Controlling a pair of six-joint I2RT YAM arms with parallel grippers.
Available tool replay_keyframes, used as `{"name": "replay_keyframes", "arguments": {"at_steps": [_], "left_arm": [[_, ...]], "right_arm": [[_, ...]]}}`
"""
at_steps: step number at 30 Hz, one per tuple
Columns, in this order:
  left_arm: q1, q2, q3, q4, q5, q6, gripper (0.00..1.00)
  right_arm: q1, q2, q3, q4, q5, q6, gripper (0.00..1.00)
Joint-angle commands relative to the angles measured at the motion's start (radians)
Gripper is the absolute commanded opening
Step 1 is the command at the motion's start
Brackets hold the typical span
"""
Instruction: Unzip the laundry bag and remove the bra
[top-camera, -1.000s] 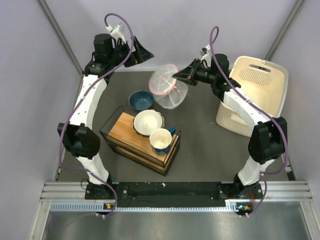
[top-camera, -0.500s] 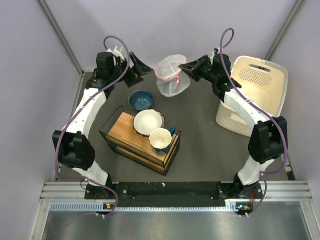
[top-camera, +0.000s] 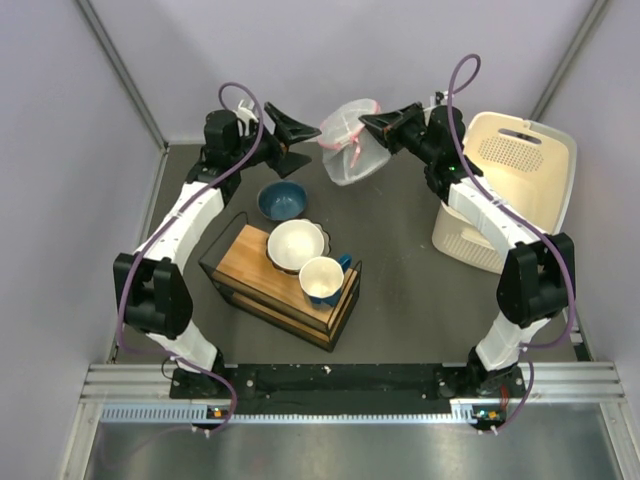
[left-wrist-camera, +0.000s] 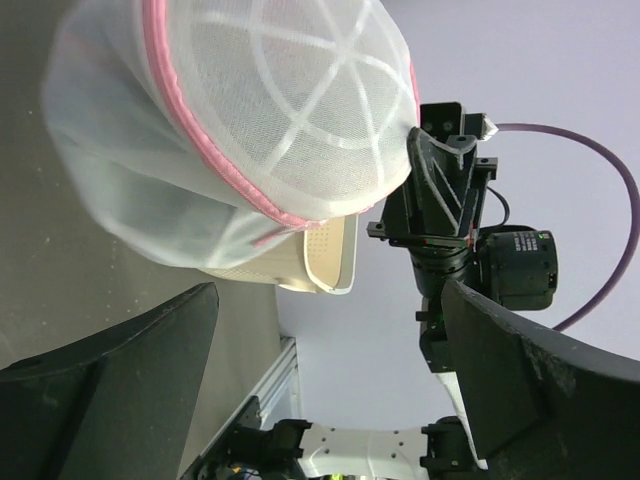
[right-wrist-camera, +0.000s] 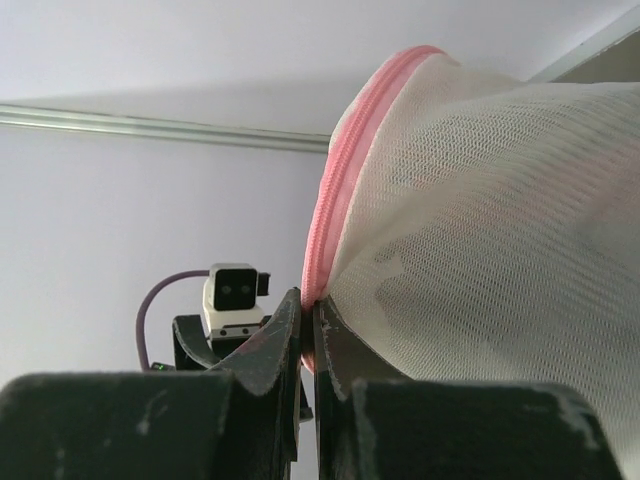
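Both arms have moved: the right fingers (right-wrist-camera: 305, 325) have carried the small see-through white mesh laundry bag with pink zipper trim (top-camera: 350, 158) higher and farther back, and the left fingers (top-camera: 298, 122) have swung in close to it. Now the right fingers are pressed together, pinching the pink trim, so the bag hangs just below them, off the dark tabletop (top-camera: 400, 260). The left fingers are spread wide, with the bag right in front of them, not touching. No bra shows anywhere. I cannot tell if the zipper is open. I think unzipping and pulling the bra out are both left to do.
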Motion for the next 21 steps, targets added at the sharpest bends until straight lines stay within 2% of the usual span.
{"name": "replay_keyframes", "arguments": {"at_steps": [1,6,11,20,21], "left_arm": [[-0.018,0.011,0.062,0.017,-0.024,-0.058,0.99],[-0.043,0.013,0.052,0.021,-0.072,-0.098,0.99],[-0.053,0.056,0.033,0.148,-0.064,-0.188,0.99],[-0.072,0.105,0.068,0.121,-0.110,-0.237,0.99],[-0.072,0.105,0.050,0.188,-0.109,-0.250,0.99]], "right_arm": [[-0.002,-0.023,0.037,0.111,0.002,0.025,0.00],[-0.002,-0.034,0.029,0.126,0.004,0.041,0.00],[-0.001,-0.044,0.009,0.149,-0.004,0.053,0.00],[-0.002,-0.061,-0.011,0.166,-0.007,0.058,0.00],[-0.002,-0.061,-0.011,0.169,-0.010,0.059,0.00]]}}
